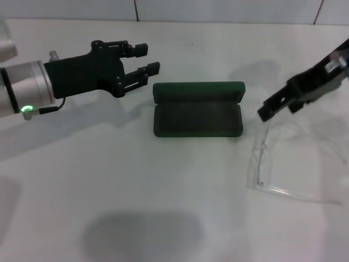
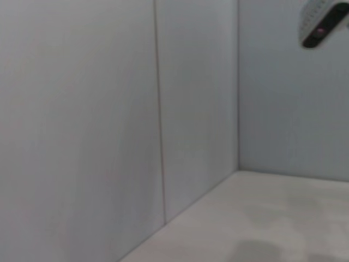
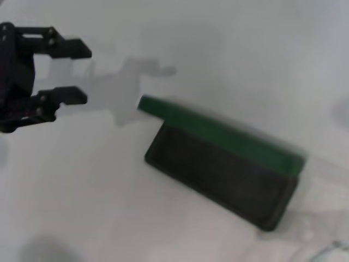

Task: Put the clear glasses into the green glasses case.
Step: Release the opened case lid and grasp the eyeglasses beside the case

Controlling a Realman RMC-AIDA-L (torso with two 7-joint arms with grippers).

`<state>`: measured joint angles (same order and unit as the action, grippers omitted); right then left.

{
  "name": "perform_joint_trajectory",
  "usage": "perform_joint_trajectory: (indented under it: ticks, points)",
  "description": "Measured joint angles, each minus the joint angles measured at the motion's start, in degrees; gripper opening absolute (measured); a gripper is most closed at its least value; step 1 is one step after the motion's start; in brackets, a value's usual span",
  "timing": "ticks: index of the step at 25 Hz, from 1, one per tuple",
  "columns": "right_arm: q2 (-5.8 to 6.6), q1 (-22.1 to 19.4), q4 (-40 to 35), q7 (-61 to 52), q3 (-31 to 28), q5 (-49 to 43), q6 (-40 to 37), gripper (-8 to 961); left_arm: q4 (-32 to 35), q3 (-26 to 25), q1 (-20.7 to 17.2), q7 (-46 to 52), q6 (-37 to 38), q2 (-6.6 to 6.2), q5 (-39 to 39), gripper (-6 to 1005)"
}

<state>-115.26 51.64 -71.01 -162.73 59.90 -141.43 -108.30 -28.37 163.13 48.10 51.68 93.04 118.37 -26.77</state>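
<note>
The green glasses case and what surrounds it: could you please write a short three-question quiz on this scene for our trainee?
1. True or false: the green glasses case stands open with nothing inside.
2. Where do the clear glasses lie?
A. inside the case
B. on the table, on the robot's right of the case
C. in the left gripper
3. Fill in: the left gripper hovers beside the case with its fingers ____.

Key
1. True.
2. B; the right gripper hangs just above them, over their back edge.
3. Open, holding nothing.
</note>
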Motion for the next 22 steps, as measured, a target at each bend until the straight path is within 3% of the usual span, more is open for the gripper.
perform_joint_trajectory:
  ticks: [3,9,22]
  points:
    - [-0.88,1.77,6.53,-0.22,-1.23,-1.85,1.58,842,-0.23,0.0,0.88,-0.5,0.13,0.12,1.17,468]
    - [-0.56,2.24,21.14,-0.18,-1.89,-2.51,10.51,842,-0.29,-0.01,1.72,-2.39,0.08,0.28,1.98,470]
    - [-0.79,-0.36,23.48,-0.12,-1.48,-0.94,15.35,840,-0.28,0.0,2.73,-4.31,-0.31,0.43,4.46,472]
